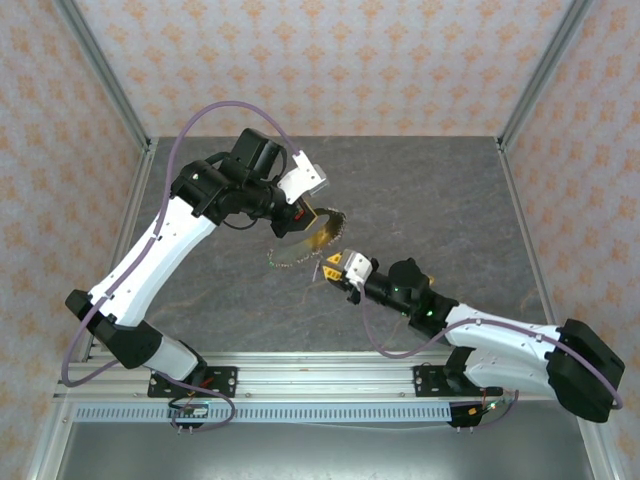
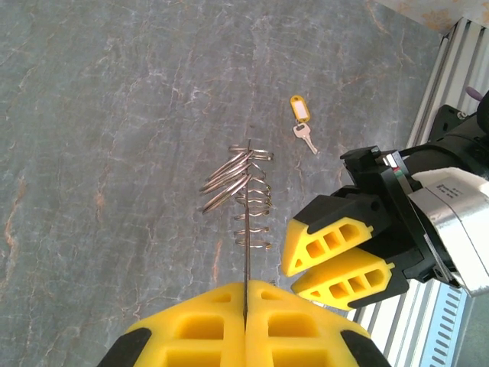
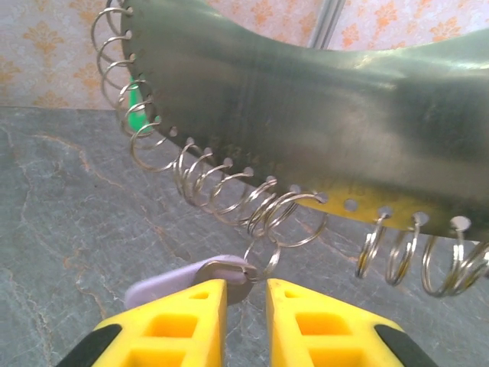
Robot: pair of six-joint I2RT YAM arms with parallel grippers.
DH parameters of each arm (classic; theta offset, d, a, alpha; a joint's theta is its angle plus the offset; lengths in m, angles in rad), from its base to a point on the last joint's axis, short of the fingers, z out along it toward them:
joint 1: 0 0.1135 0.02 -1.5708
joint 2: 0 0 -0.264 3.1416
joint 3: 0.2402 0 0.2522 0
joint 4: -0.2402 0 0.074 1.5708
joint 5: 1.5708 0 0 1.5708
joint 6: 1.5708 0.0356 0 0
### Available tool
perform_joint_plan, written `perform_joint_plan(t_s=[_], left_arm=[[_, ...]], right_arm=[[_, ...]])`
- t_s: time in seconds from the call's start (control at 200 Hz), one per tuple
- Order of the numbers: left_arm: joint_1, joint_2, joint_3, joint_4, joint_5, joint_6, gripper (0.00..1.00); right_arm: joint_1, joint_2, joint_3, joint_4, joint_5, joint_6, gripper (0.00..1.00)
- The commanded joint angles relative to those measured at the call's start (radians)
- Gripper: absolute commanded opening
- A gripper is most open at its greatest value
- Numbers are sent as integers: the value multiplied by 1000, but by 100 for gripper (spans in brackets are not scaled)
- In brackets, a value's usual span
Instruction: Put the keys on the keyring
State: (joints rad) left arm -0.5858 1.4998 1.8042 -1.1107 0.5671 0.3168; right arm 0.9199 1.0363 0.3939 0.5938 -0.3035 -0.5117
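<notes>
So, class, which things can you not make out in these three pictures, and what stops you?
1. Right wrist view: whether the right gripper truly grips the lilac-tagged key; the fingers cover its lower part.
2. Right wrist view: the green object, mostly behind the ring plate.
3. Left wrist view: the plate's face, seen edge-on in the left gripper.
4. Top view: the rings, too small to count.

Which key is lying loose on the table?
The yellow-tagged key, alone on the table; the lavender-tagged key is at the right tool, by the ringed metal plate.

Grey marbled table (image 2: 114, 153), yellow-tagged key (image 2: 306, 138) lying on it
</notes>
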Motion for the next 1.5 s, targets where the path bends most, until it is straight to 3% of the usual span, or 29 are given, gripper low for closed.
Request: perform_joint_plan(t_s=[0.0,0.656,0.871,1.496], left_arm=[[-12,-16,36,2,-15,10,0],[-17,-33,25,21,-18,-22,0],[-17,-35,26,26,-16,-25,0],[-17,-50,15,41,-19,-24,0]], right_arm=[[10,19,20,56,-37,14,20],[42,116,43,211,25,21,20],[48,131,45,210,93,7,21],[50,107,35,113,79,-9,25]])
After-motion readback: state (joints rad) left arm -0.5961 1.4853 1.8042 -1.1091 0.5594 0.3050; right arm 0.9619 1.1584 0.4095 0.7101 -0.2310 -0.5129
